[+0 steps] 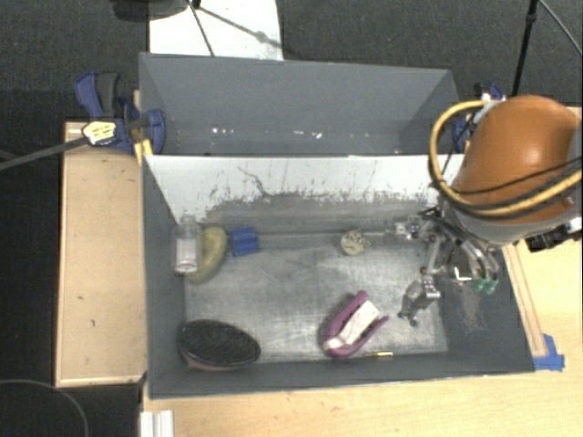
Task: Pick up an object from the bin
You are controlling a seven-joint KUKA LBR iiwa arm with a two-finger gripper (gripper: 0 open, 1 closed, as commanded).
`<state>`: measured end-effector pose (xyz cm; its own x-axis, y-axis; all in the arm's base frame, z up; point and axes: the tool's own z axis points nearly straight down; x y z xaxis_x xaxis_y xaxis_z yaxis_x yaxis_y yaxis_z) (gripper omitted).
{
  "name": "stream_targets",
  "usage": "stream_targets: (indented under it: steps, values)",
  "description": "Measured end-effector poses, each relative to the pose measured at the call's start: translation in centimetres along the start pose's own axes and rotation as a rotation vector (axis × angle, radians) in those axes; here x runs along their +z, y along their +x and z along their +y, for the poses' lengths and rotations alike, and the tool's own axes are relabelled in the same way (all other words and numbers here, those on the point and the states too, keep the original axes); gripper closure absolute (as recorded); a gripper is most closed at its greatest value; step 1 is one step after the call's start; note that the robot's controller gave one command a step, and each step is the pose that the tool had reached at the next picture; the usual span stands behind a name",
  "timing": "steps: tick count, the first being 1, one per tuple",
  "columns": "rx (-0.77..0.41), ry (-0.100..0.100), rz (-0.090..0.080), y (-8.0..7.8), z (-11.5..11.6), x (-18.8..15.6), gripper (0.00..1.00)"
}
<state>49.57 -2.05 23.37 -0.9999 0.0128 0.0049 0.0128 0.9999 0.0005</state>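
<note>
My gripper [416, 304] hangs low over the right part of the bin floor, below the orange-domed wrist. Just to its left, near the front wall, lies a purple and white curved thing [352, 326], a short gap away from the gripper. A small pale round ball [353, 241] rests farther back, left of the gripper, close to the rear wall. A tiny yellow piece [384, 355] sits by the front wall, below and left of the gripper.
A black oval brush [217, 345] lies in the front left corner. At the back left, a clear small bottle [187, 248], an olive-yellow lump [211, 251] and a blue block [243, 241] sit in a row. Bare floor stretches across the middle.
</note>
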Motion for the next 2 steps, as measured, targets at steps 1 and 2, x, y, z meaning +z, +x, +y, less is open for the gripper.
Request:
stream_targets:
  steps: [1, 2]
  values:
    - [-0.086, 0.002, -0.001, -1.4, 0.5, 16.5, 0.00]
    - [-0.553, 0.000, -0.010, -3.6, 8.8, 16.0, 0.00]
